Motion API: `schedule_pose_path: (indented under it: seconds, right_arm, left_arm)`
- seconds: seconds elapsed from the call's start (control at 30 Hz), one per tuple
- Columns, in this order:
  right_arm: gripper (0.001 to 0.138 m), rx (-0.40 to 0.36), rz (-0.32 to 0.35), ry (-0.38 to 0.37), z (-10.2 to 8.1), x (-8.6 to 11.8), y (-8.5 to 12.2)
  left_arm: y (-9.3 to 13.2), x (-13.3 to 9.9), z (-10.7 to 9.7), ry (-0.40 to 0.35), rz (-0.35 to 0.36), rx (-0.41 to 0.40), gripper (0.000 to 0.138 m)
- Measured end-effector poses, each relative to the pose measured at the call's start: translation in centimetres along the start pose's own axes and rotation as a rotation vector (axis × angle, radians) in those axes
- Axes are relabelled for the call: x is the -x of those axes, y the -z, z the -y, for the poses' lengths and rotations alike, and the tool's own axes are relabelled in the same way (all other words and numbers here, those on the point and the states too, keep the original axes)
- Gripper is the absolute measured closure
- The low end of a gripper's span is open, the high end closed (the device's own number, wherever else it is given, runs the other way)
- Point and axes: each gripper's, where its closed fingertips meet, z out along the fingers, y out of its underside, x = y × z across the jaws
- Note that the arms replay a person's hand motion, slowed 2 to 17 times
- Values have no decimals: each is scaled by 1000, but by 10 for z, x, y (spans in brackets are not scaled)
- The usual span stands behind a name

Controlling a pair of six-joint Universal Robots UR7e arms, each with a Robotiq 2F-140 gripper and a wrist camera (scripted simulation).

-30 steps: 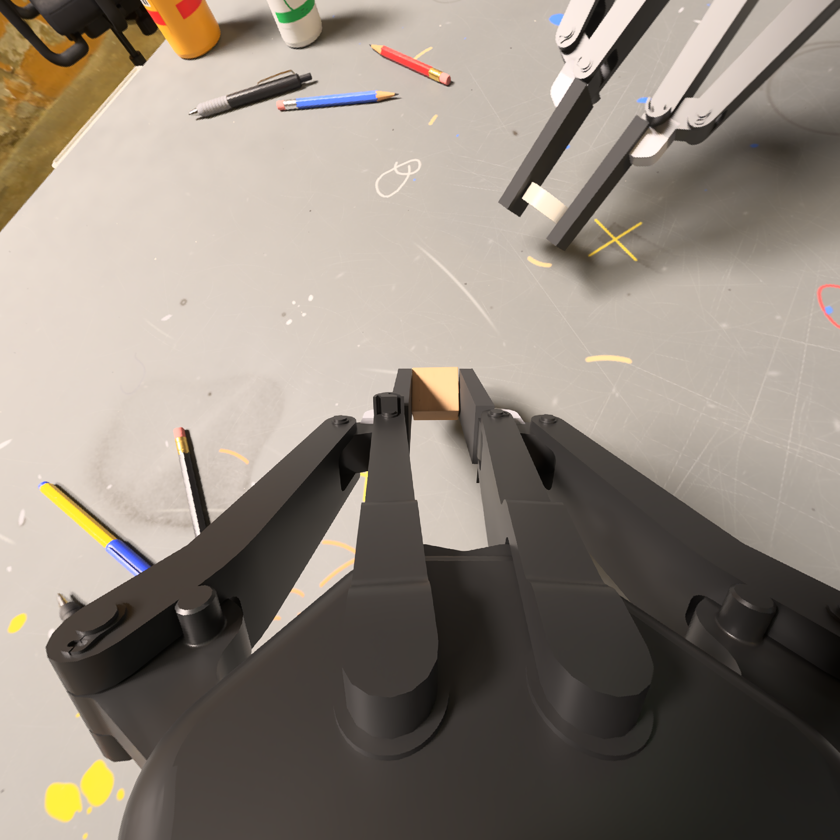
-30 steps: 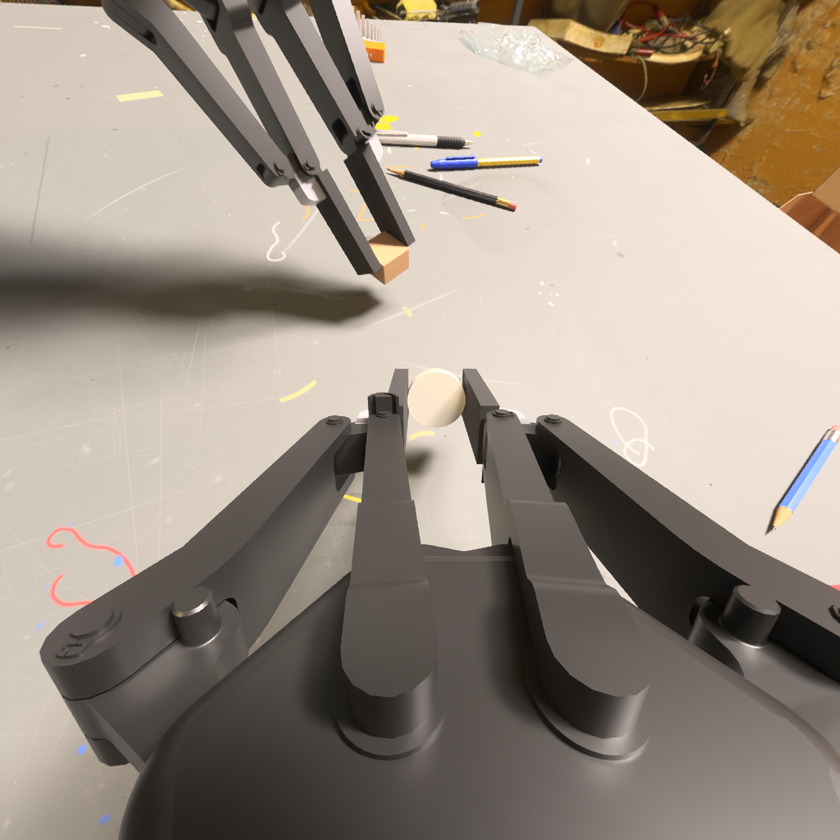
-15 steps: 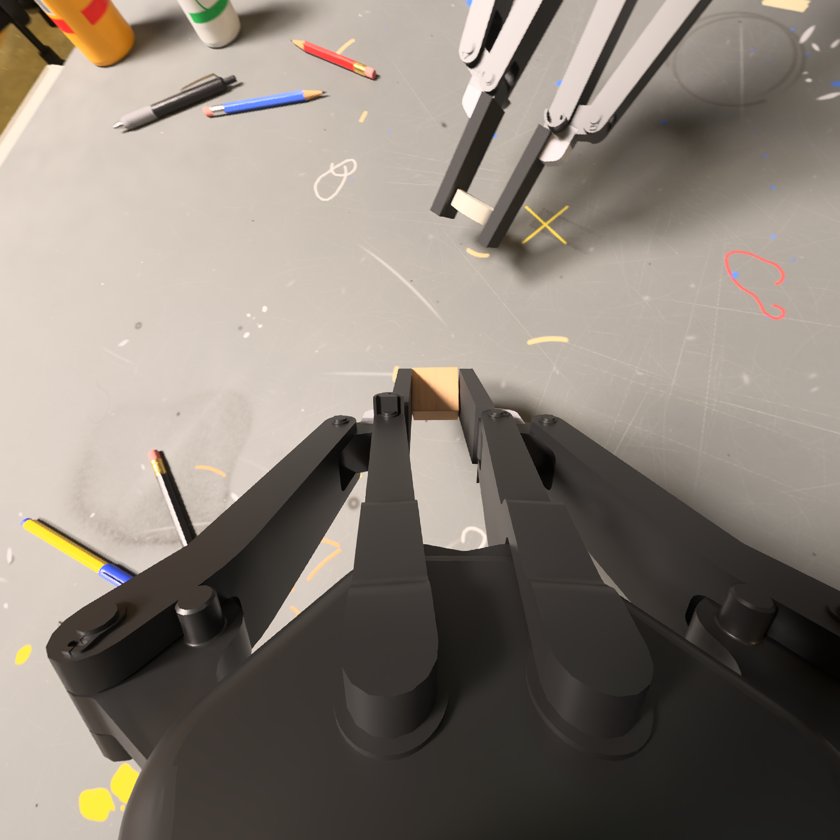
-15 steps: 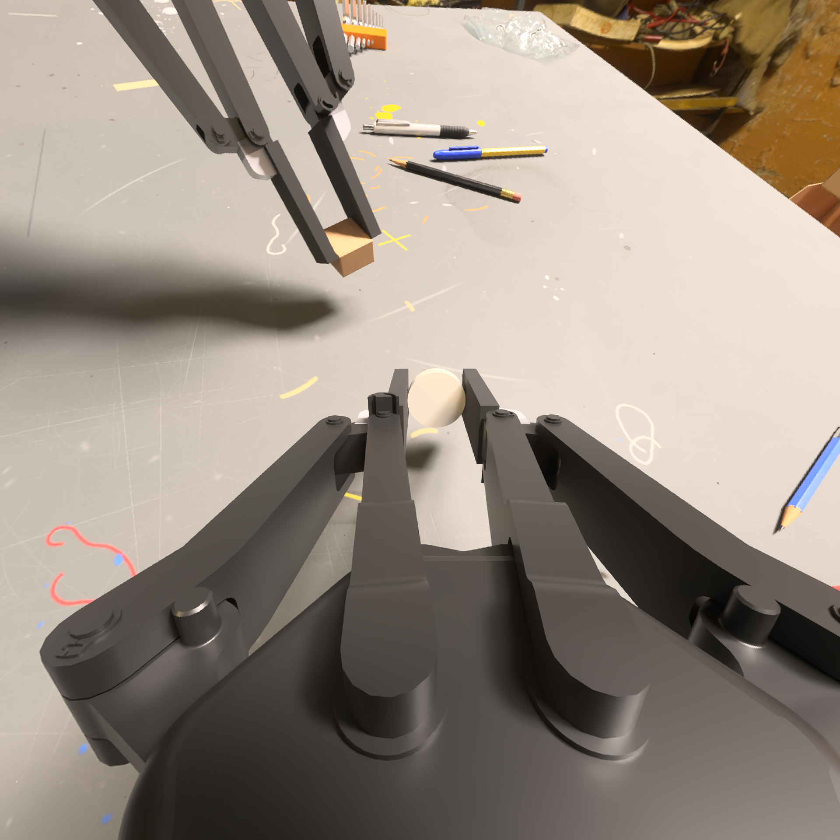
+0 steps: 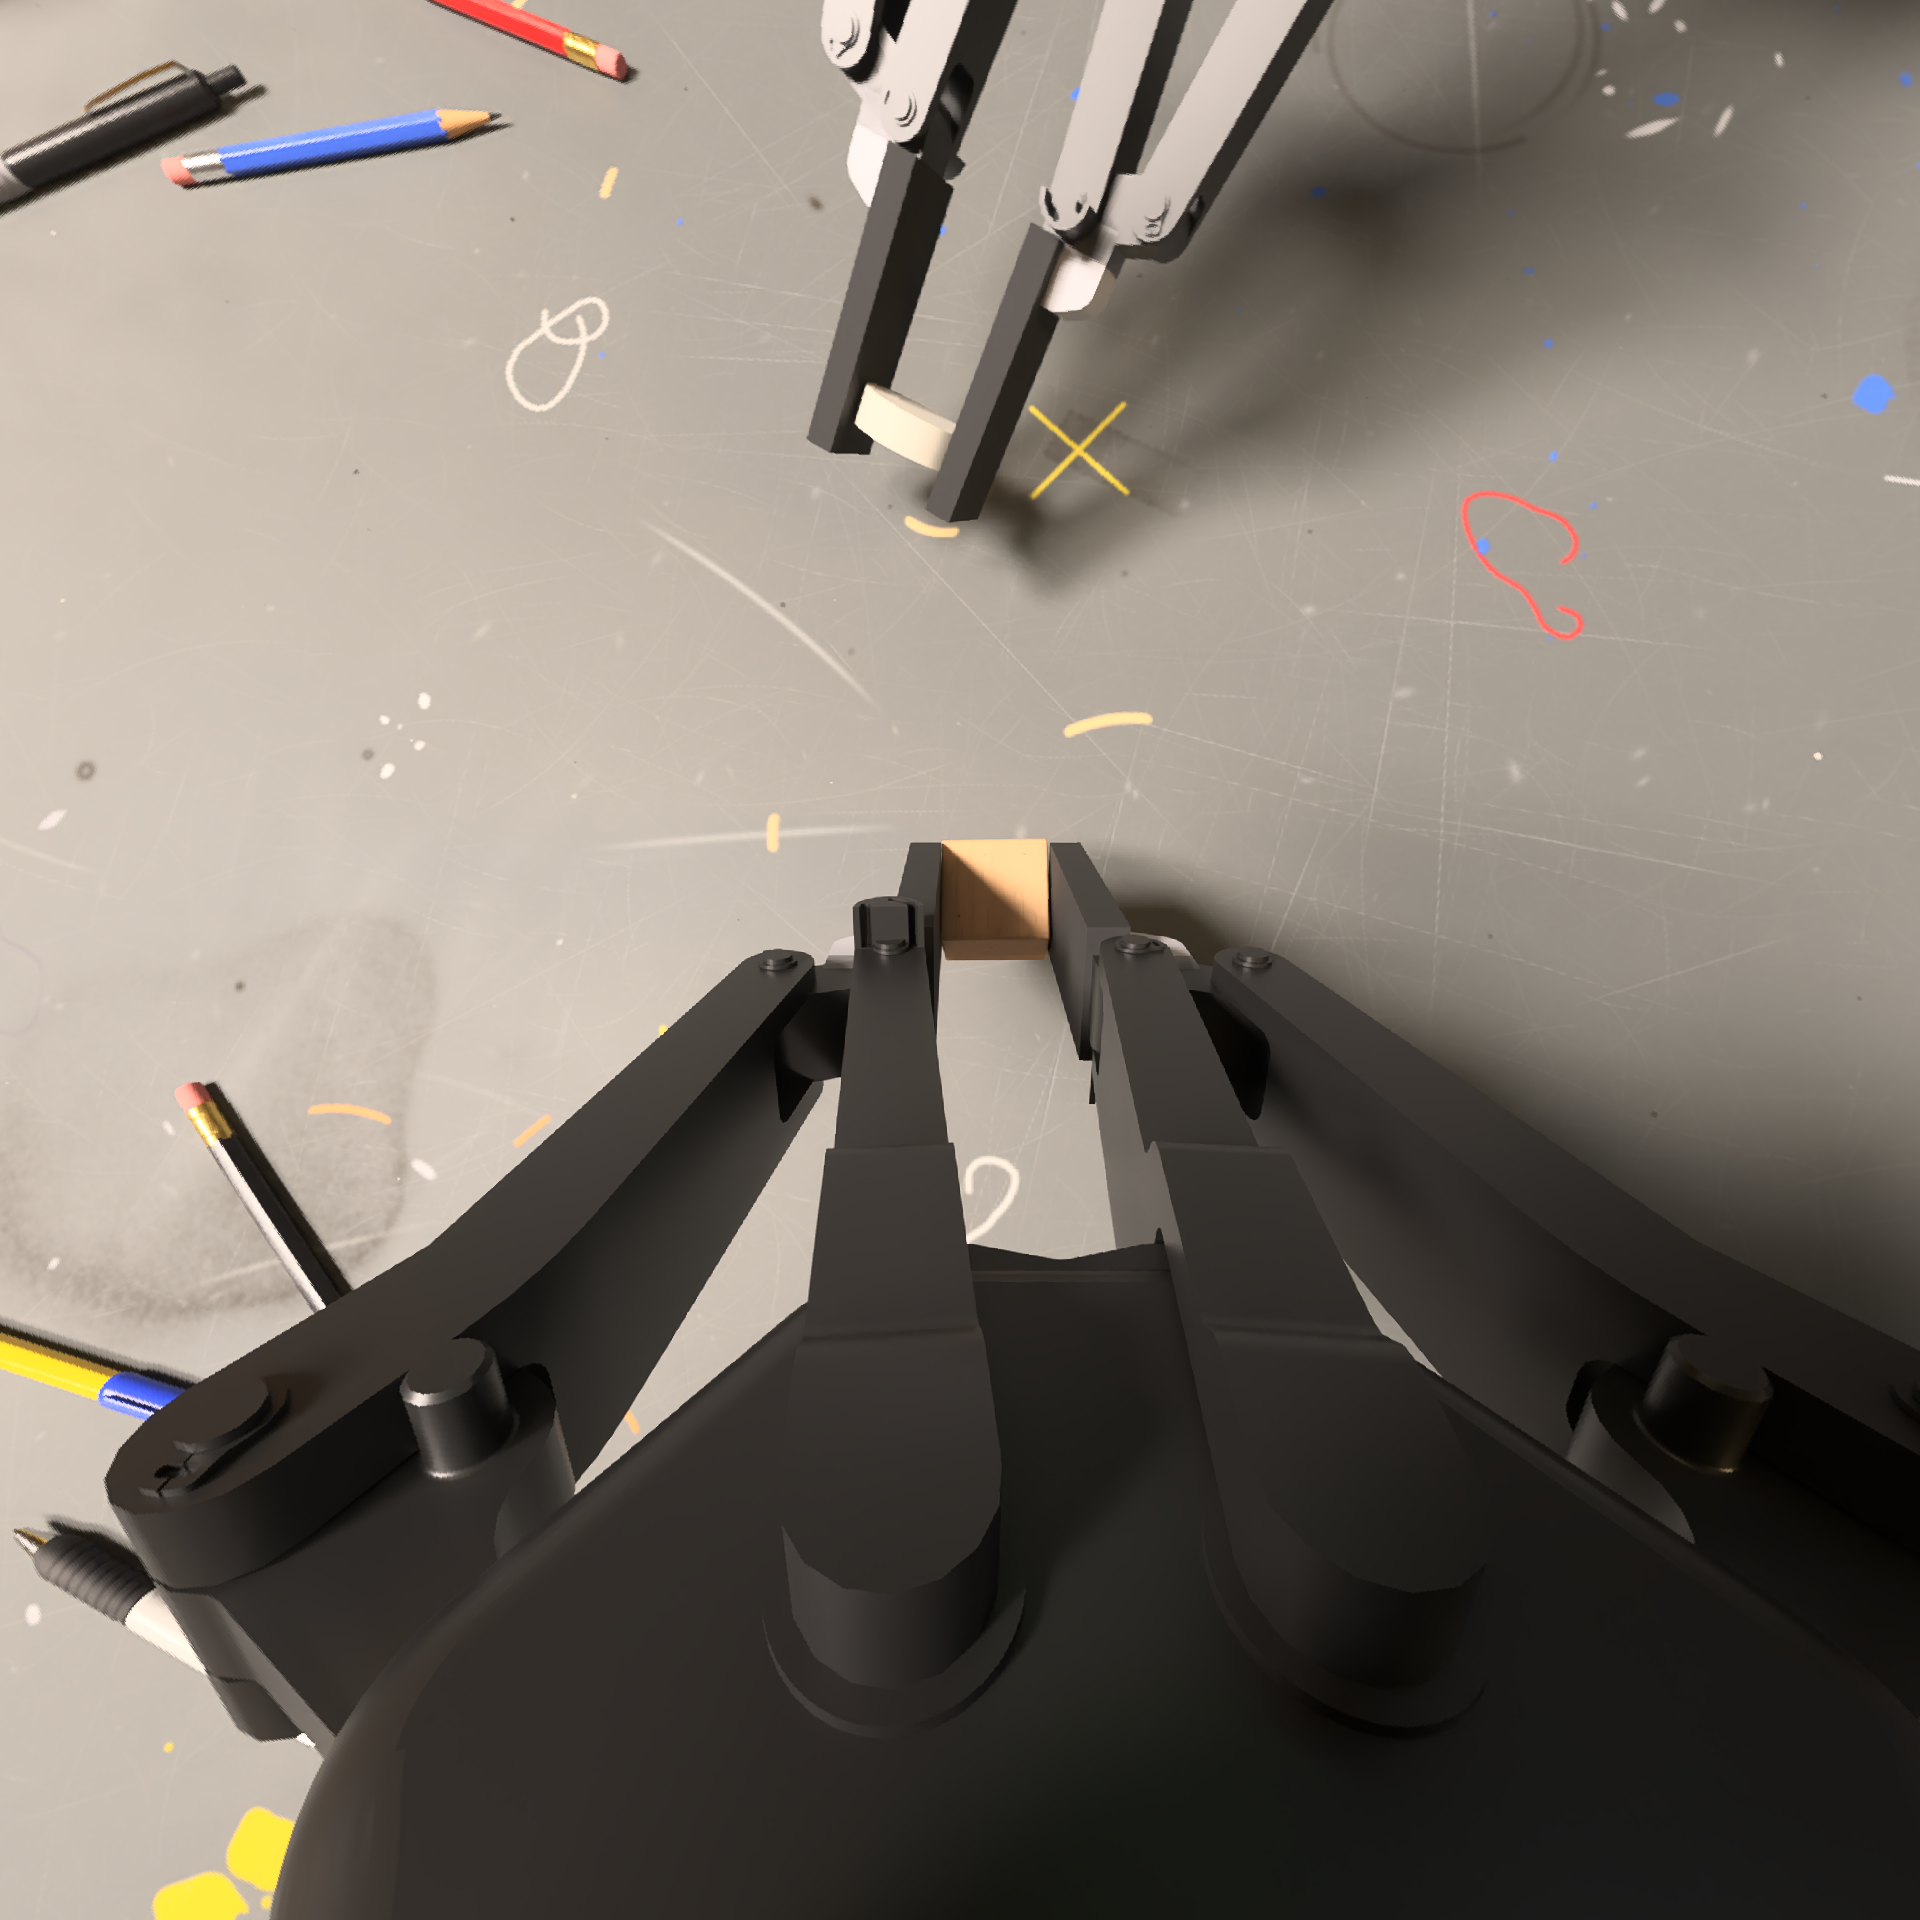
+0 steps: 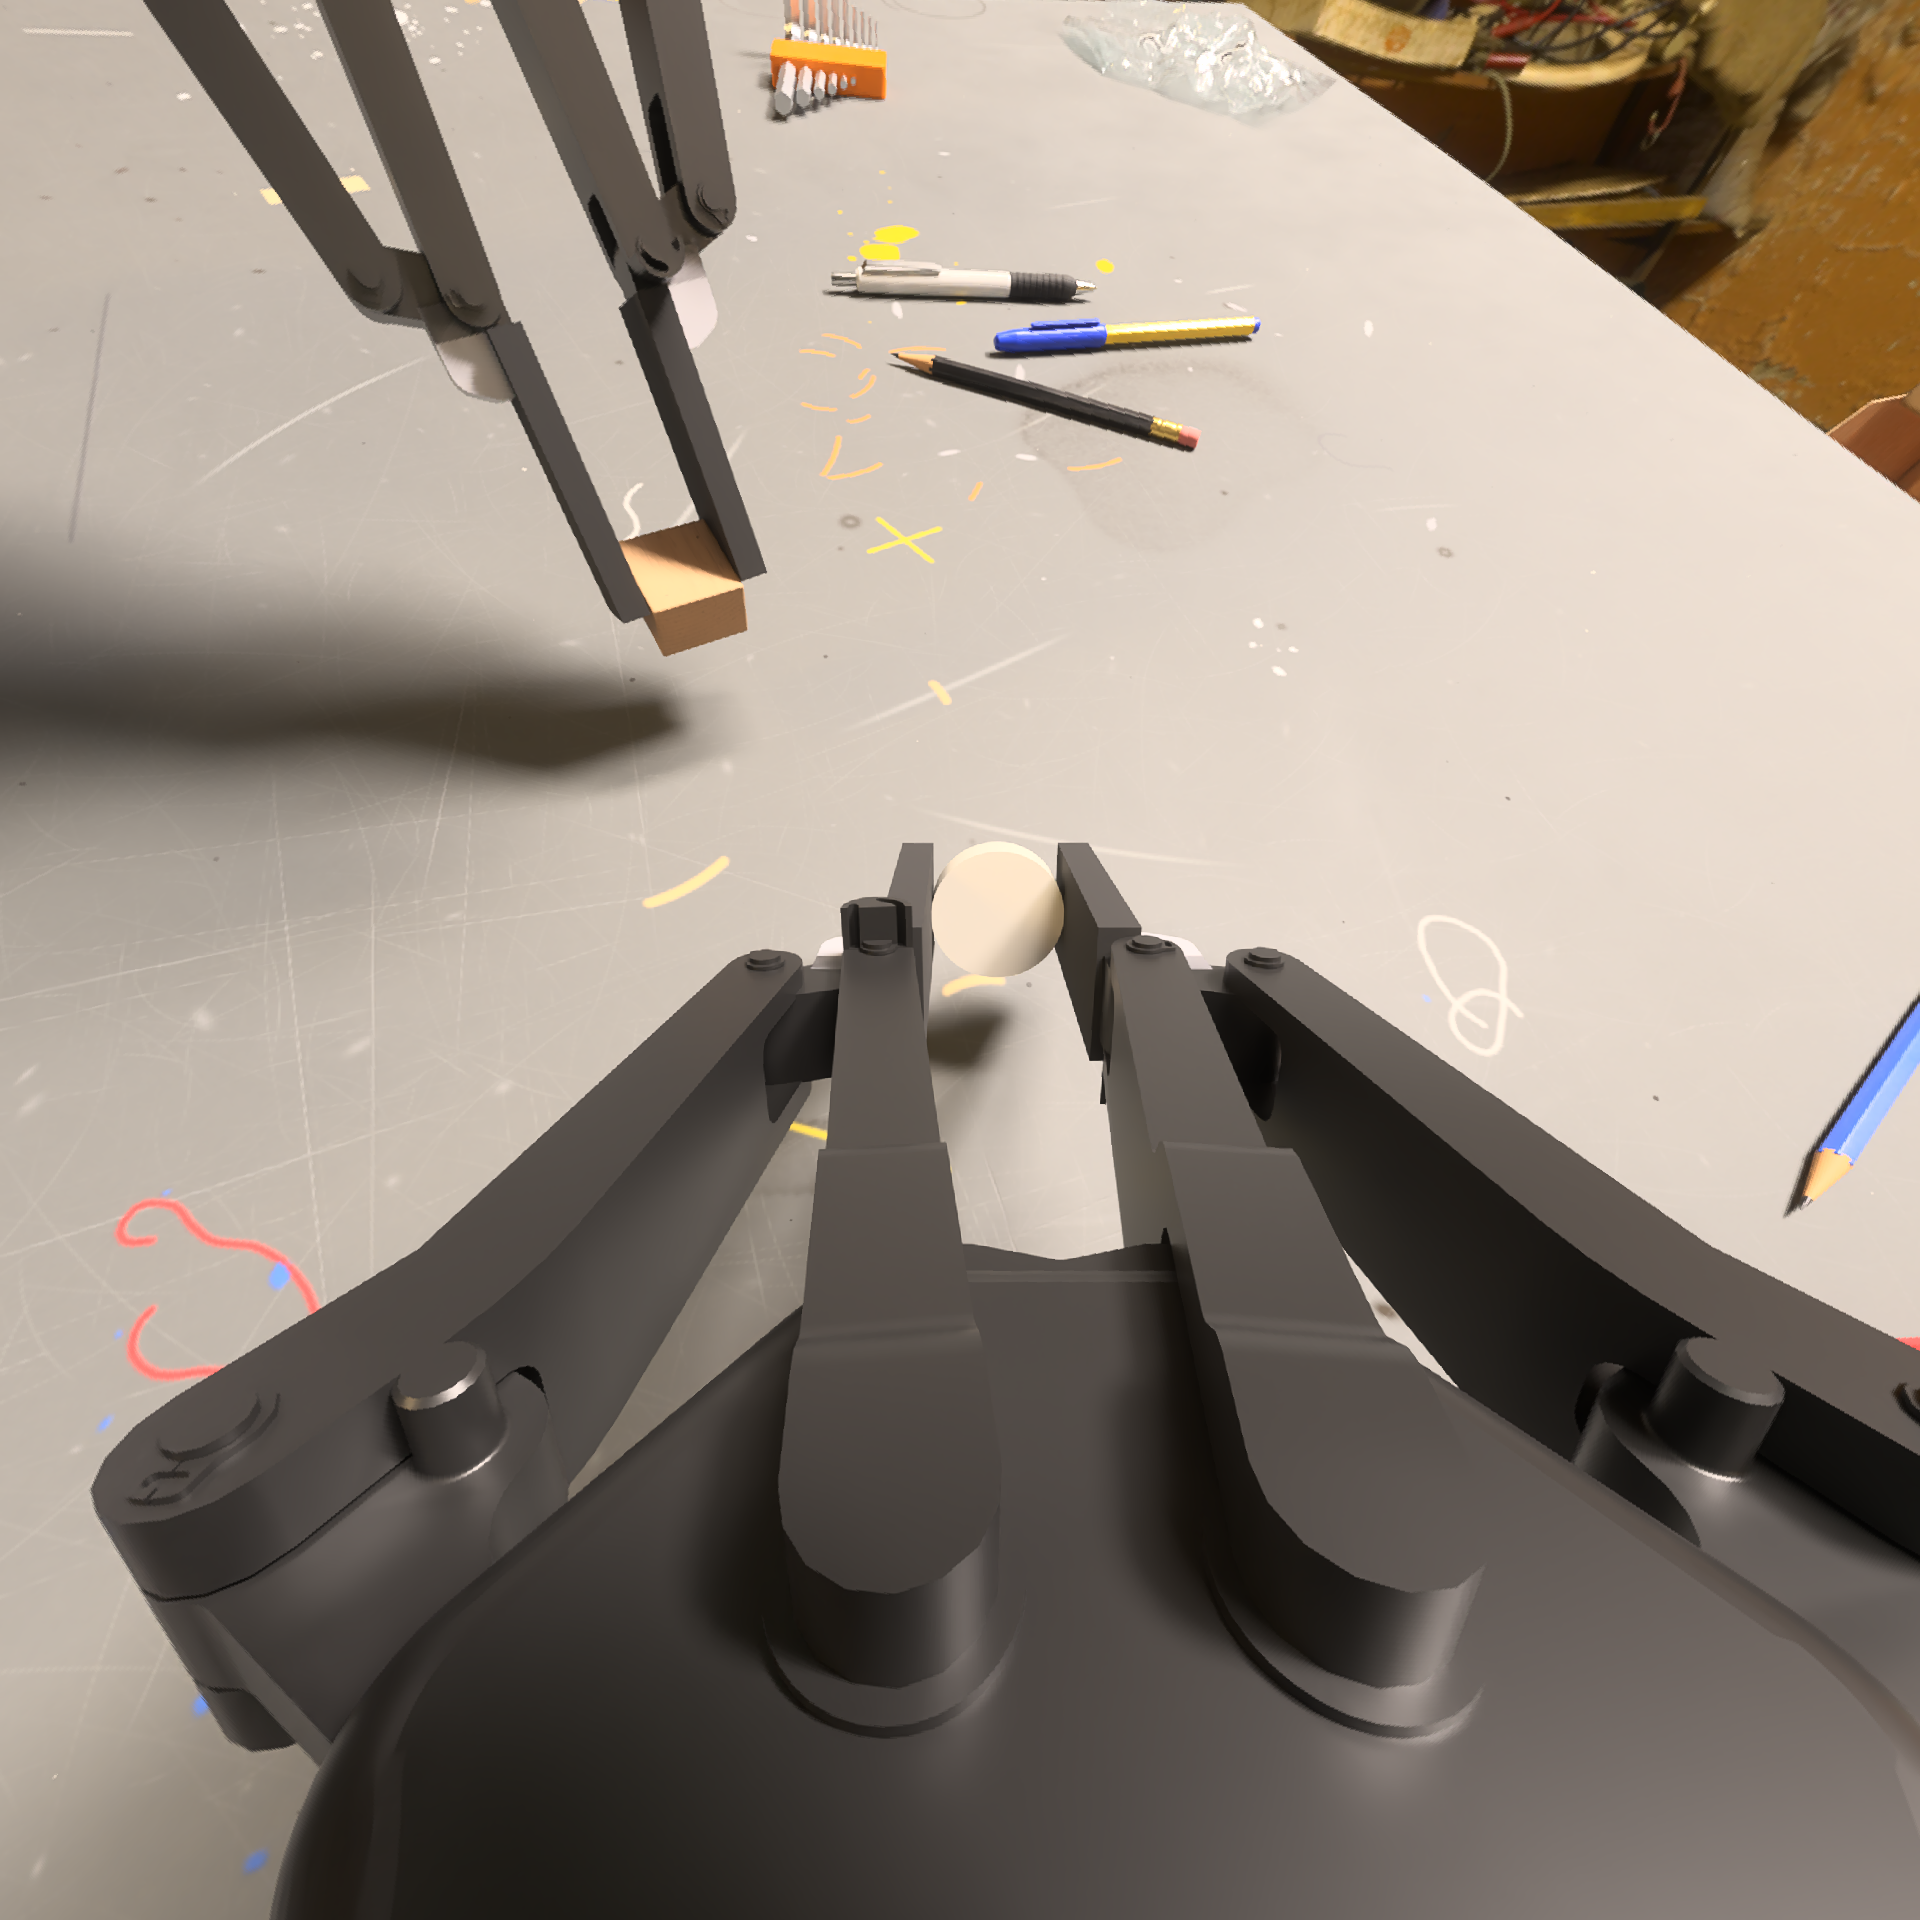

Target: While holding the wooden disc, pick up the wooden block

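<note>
My left gripper is shut on the tan wooden block and holds it above the grey table. The block also shows in the right wrist view, raised over its shadow in the left gripper. My right gripper is shut on the pale round wooden disc, held a little above the table. The left wrist view shows the disc between the right gripper's fingers, near a yellow cross mark.
A black pencil, a blue-and-yellow pen and a silver pen lie beyond the left gripper. An orange bit holder stands farther back. A blue pencil lies at right. A blue pencil, red pencil and black pen lie far left.
My left gripper has risen with the block and shifted left in the right wrist view. The right gripper holds the disc and has barely moved.
</note>
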Motion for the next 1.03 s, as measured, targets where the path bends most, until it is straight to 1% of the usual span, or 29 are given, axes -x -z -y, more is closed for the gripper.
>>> schedule_pose_path:
  seconds: [0.37, 0.67, 1.03]
  right_arm:
    - [108, 8, 5, -8, -2, 0, -1]
    - [108, 10, 4, -14, -3, -1, -1]
    - [108, 16, 0, -17, -4, -3, -1]
  left_arm:
    - [3, -13, 3, -31, -73, 61, 111]
    - [-4, -12, 13, -71, -80, 112, 111]
    - [-15, -11, 31, -110, -76, 119, 111]
